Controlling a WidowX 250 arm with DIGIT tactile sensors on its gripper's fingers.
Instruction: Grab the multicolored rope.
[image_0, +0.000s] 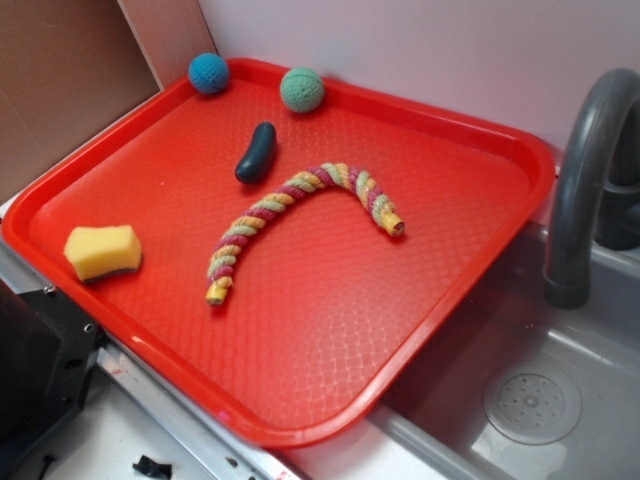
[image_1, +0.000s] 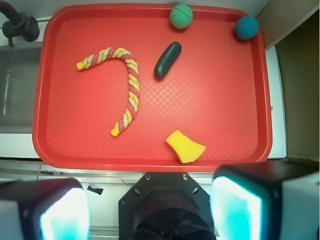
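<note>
The multicolored rope (image_0: 300, 212) (image_1: 126, 82) lies in a curve near the middle of the red tray (image_0: 330, 330) (image_1: 220, 130), with pink, yellow, green and grey strands and orange-yellow ends. In the wrist view my gripper (image_1: 150, 210) hangs high above the near edge of the tray, far from the rope. Its two fingers (image_1: 235, 210) stand wide apart with nothing between them. The exterior view does not show the gripper.
On the tray lie a dark green cucumber-shaped piece (image_0: 256, 152) (image_1: 167, 59), a yellow sponge (image_0: 103, 251) (image_1: 185, 146), a blue ball (image_0: 208, 73) (image_1: 246, 27) and a green ball (image_0: 301, 89) (image_1: 181, 16). A grey sink (image_0: 540, 400) with a tap (image_0: 580, 170) adjoins the tray.
</note>
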